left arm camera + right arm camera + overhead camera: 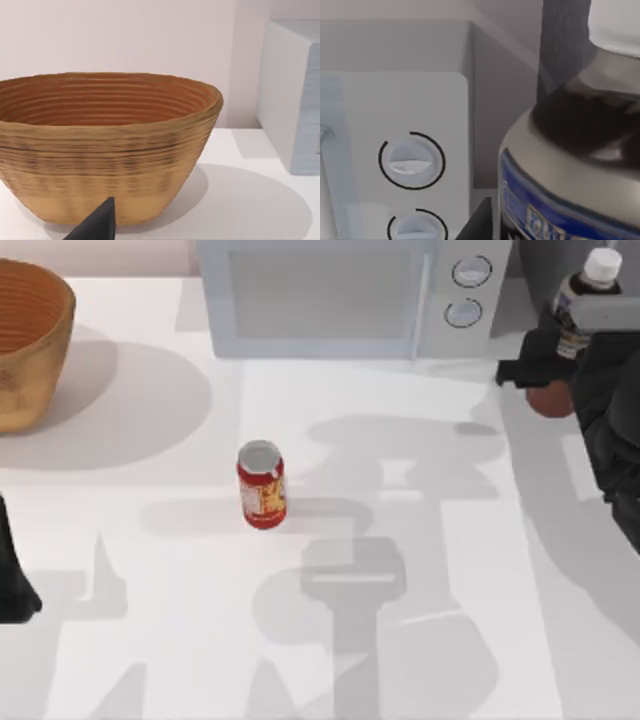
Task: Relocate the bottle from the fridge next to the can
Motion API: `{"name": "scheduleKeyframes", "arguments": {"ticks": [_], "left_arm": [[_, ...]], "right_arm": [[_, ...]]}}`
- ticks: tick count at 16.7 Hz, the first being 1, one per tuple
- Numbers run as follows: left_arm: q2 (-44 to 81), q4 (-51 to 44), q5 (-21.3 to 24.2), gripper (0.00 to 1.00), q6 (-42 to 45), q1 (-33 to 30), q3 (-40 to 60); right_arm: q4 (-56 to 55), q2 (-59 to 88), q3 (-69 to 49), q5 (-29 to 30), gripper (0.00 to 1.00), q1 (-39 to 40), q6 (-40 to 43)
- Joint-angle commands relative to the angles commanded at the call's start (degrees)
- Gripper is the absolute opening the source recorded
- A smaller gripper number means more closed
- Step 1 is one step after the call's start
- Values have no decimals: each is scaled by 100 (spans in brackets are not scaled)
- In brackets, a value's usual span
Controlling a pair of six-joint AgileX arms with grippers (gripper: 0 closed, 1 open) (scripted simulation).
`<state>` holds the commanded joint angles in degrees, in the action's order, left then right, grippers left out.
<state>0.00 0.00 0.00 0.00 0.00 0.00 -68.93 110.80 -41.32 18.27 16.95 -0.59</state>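
Note:
The bottle [583, 288], with a white cap and a grey-and-blue label, is at the back right, tilted, its reddish-brown base toward the table. My right gripper [546, 376] is shut on the bottle's lower body. In the right wrist view the bottle [570, 170] looms very close. Behind it a strip of the grey fridge [538, 265] is visible. The small red can [262, 485] stands upright near the table's middle, far to the left of the bottle.
A light-grey microwave [340, 295] with two round knobs stands at the back centre. A woven basket [25, 340] sits at the back left, close in the left wrist view [105, 150]. My left arm [12, 580] is parked at the left edge.

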Motion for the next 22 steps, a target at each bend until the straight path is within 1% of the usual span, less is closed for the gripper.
{"name": "scheduleKeyframes", "arguments": {"ticks": [2, 4, 6, 8, 10, 20, 22], "left_arm": [[0, 0, 0, 100, 0, 0, 0], [0, 0, 0, 100, 0, 0, 0], [0, 0, 0, 100, 0, 0, 0], [0, 0, 0, 100, 0, 0, 0], [0, 0, 0, 100, 0, 0, 0], [0, 0, 0, 100, 0, 0, 0], [0, 0, 0, 100, 0, 0, 0]], "right_arm": [[-205, 202, 10, 971, 0, 960, 11], [-370, 349, 35, 1823, 0, 1807, 21], [-488, 437, 66, 2461, 0, 2444, 30], [-555, 473, 94, 2854, 0, 2835, 37], [-578, 479, 110, 3006, 0, 2987, 39], [-578, 478, 110, 3006, 0, 2987, 39], [-578, 478, 110, 3006, 15, 2987, 39]]}}
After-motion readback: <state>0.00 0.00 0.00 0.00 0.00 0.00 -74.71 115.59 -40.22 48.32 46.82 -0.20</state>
